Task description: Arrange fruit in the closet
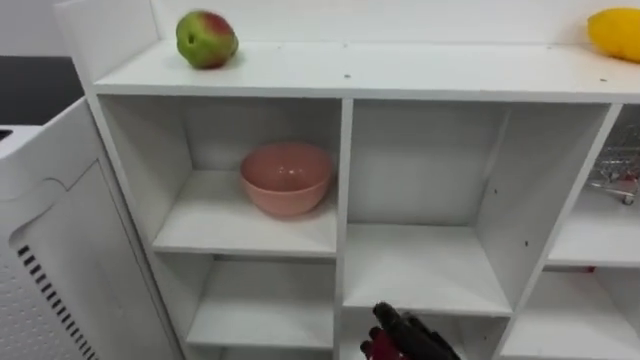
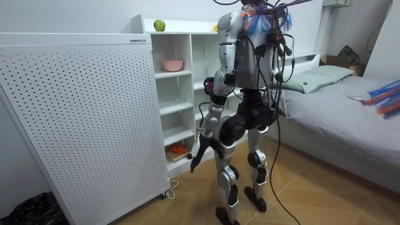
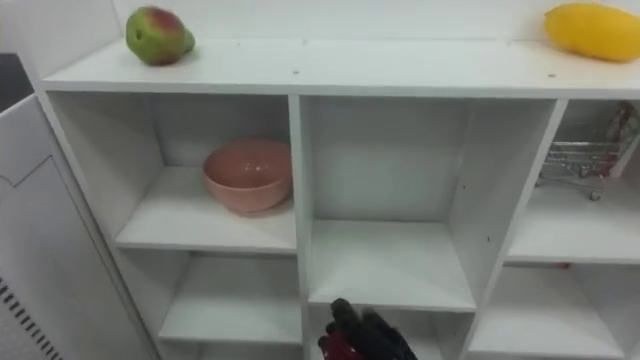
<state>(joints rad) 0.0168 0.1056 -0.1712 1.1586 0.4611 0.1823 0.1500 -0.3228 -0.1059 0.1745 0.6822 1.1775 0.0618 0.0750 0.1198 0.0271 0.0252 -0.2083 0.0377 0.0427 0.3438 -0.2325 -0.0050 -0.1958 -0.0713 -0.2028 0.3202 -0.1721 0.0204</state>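
A green-and-red apple (image 1: 206, 38) lies on top of the white closet (image 1: 380, 72) at its left end. At the right end of the top lies a yellow fruit (image 3: 592, 30). My right hand (image 1: 405, 335) is low in front of the middle column, below the middle shelf, its dark fingers curled and holding something. My left hand (image 2: 195, 159) hangs by my thigh in the room view, fingers straight and empty. I stand upright, facing the closet.
A pink bowl (image 1: 286, 177) sits in the upper left compartment. A small wire cart (image 3: 585, 160) stands in the upper right one. Something orange (image 2: 178, 150) lies on a low shelf. A white perforated panel (image 2: 81, 119) flanks my left; a bed (image 2: 350, 119) is to my right.
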